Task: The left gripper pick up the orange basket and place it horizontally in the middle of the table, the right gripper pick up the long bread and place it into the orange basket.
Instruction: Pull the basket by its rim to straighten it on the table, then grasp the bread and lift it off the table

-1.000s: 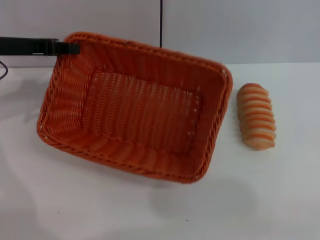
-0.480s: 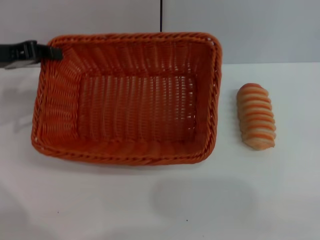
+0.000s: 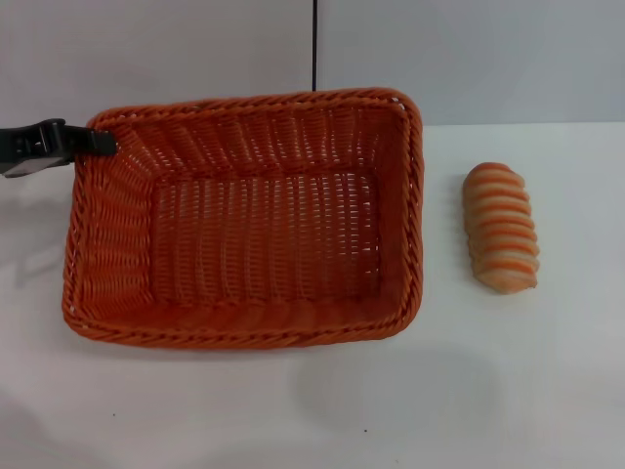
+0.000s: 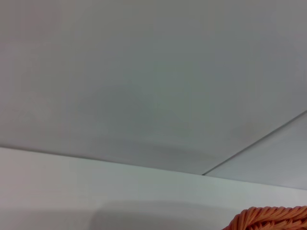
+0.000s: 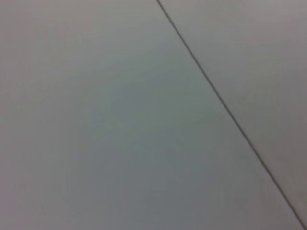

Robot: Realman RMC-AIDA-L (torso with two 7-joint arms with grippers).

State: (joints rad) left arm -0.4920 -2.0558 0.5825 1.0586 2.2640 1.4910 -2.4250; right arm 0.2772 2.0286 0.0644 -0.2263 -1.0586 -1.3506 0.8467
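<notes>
the orange basket (image 3: 249,220) is lying open side up on the white surface (image 3: 293,410), its long sides running across the robot's front, and it is serving here as the landmark for everything else. its braided rim is running all the way round, and the woven floor inside is showing bare. a thin shadow is lying under its near rim, so whether the whole base is resting on the surface is hard to tell.

the left claw (image 3: 98,143) is reaching in from the robot's left at the basket's far left corner, its black tip sitting right at the braided rim there. it appears to be pinching that rim between narrow fingers, though the contact itself is too small to make out clearly. in the left wrist view only a small curve of the basket (image 4: 271,218) rim is showing at the picture's edge, with the surface and a grey wall behind it.

the long bread (image 3: 501,227) is lying on the surface to the right of the basket, near it but not touching, striped top up, its length running away from the robot.

the right claw is not appearing in any view; the right wrist view is showing only a plain grey wall with a thin seam.
</notes>
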